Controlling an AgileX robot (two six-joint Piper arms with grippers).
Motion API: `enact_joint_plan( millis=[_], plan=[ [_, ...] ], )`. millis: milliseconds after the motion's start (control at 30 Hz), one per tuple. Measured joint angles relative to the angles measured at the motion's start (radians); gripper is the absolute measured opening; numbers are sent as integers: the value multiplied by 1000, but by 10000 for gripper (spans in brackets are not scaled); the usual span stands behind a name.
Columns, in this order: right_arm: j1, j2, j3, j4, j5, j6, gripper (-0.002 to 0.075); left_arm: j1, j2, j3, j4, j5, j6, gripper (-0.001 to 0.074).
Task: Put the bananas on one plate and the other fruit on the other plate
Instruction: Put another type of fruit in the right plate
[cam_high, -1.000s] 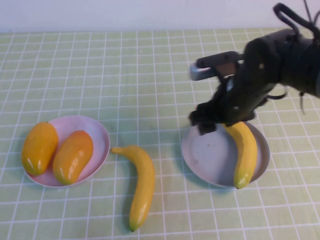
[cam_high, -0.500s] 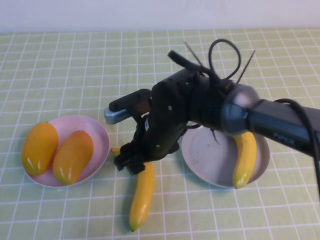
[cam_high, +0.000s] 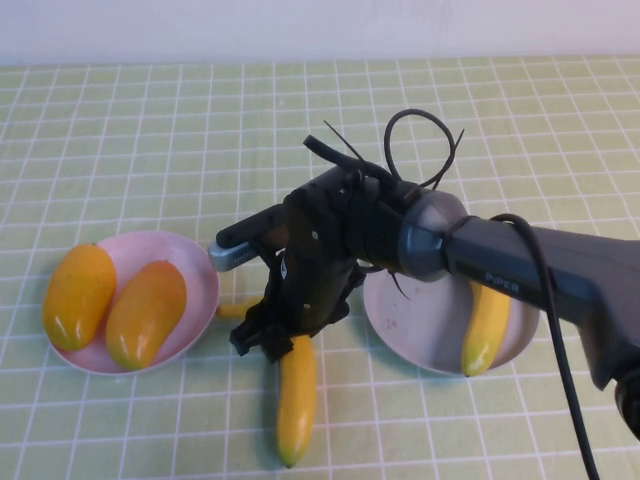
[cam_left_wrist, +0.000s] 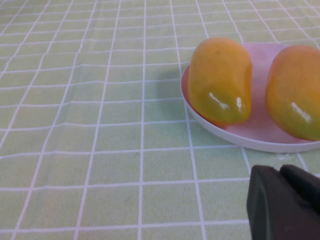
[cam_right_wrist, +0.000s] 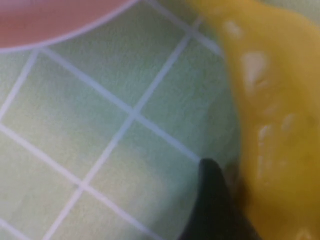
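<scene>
Right end effector (cam_high: 262, 335), spread, straddled the loose banana (cam_high: 296, 395) at the pink plate's (cam_high: 200, 268) four o'clock to grasp it; left end effector (cam_left_wrist: 285, 202), pressed together, sat parked.

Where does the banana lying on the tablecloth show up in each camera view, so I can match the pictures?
High view: the loose banana lies on the cloth between the two plates, its upper end under the right gripper.
Left wrist view: not in it; only the left gripper and the pink plate with two mangoes.
Right wrist view: the banana fills one side, against a dark fingertip.
Shared landmark: the pink plate's rim.
</scene>
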Motion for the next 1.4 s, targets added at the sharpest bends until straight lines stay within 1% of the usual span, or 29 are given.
enact_joint_plan(
  millis=[100, 267, 433, 567, 767, 900, 1200, 1233, 1300, 1400],
  plan=[
    [-2, 2, -14, -2, 9, 0, 303, 0, 0, 0, 0, 0, 0, 4],
    [-20, -16, -37, -5, 23, 15, 309, 0, 0, 0, 0, 0, 0, 4],
    [-76, -109, -31, -109, 94, 144, 309, 0, 0, 0, 0, 0, 0, 4],
    [-151, -212, 63, -189, 104, 234, 309, 0, 0, 0, 0, 0, 0, 4],
    [-244, -269, 228, -204, 56, 280, 309, 0, 0, 0, 0, 0, 0, 4],
    [-252, -269, 268, -193, 34, 280, 309, 0, 0, 0, 0, 0, 0, 4],
    [-260, -244, 271, -210, -20, 280, 309, 0, 0, 0, 0, 0, 0, 4],
    [-262, -236, 271, -215, -20, 280, 313, 0, 0, 0, 0, 0, 0, 4],
    [-262, -227, 271, -215, -18, 280, 351, 0, 0, 0, 0, 0, 0, 4],
    [-262, -223, 271, -215, 7, 280, 452, 0, 0, 0, 0, 0, 0, 4]
  ],
)
